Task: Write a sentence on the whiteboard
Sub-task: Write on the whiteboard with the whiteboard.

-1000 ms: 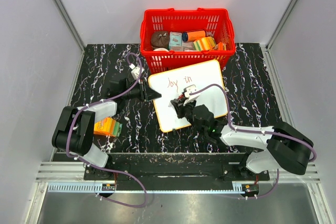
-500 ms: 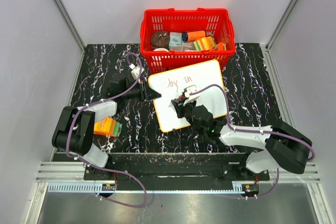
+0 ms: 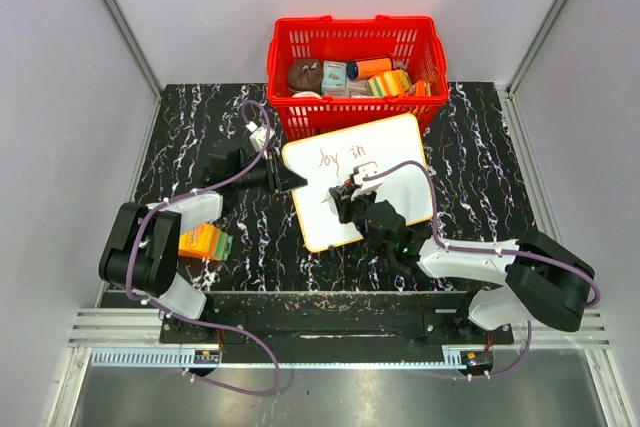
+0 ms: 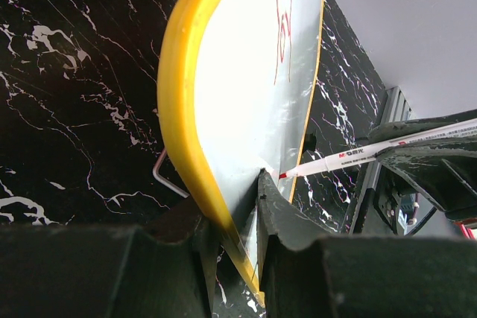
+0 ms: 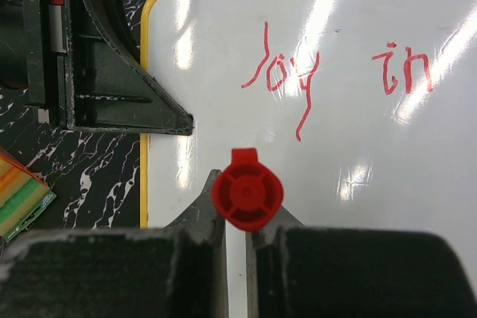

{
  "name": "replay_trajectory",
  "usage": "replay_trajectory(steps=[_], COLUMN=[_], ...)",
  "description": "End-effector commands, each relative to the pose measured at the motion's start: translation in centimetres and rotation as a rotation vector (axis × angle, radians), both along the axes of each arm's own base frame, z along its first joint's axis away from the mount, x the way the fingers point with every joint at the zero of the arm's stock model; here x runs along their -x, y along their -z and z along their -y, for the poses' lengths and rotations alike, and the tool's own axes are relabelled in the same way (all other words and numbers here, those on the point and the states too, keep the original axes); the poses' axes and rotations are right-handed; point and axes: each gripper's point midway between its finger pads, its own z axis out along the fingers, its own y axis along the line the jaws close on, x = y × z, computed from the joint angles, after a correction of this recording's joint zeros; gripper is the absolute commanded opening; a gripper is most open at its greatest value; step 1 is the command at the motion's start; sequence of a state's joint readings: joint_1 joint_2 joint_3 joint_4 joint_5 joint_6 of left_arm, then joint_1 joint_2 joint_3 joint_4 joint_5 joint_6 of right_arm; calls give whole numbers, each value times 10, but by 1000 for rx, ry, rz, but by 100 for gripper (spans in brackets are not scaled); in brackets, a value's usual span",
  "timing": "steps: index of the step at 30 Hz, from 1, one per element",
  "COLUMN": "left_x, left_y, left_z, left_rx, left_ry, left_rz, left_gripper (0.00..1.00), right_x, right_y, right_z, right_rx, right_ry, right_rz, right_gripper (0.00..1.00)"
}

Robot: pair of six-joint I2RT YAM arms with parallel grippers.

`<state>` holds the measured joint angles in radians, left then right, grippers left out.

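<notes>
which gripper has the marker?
The right gripper, shut on the marker. The left gripper only clamps the whiteboard at its edge.

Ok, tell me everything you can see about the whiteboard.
The whiteboard is a glossy white rectangle with a thin yellow rim and rounded corners, held up at a slant above the black marbled table just in front of the red basket. It bears red handwriting reading "joy in". The left gripper clamps its left edge; the right gripper holds a marker with its tip at the surface.
</notes>
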<state>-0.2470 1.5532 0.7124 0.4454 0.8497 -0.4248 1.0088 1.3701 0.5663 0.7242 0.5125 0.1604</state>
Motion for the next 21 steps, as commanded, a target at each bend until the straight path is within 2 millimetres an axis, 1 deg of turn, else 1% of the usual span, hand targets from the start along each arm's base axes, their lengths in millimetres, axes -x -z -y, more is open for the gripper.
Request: replay_trajectory(steps=[1,13,19,21], left_x=[-10,-10,-10,-10], left_y=[31,31,31,31], left_z=[-8,-7,-7,-7], left_rx=[-165,-164,-164,-164], left_ry=[-31,-28,-28,-28], left_rz=[103,103,101,101], left_gripper=[0,0,0,0], right_x=[-12,-13,-12,-9], right_y=[-12,-23,-20,-16], right_z=[13,0,-7,-11], right_rx=[1,-24,-13,-9], right_ry=[87,42,8,-13], right_rz=[27,26,15,3], right_gripper=[0,0,0,0])
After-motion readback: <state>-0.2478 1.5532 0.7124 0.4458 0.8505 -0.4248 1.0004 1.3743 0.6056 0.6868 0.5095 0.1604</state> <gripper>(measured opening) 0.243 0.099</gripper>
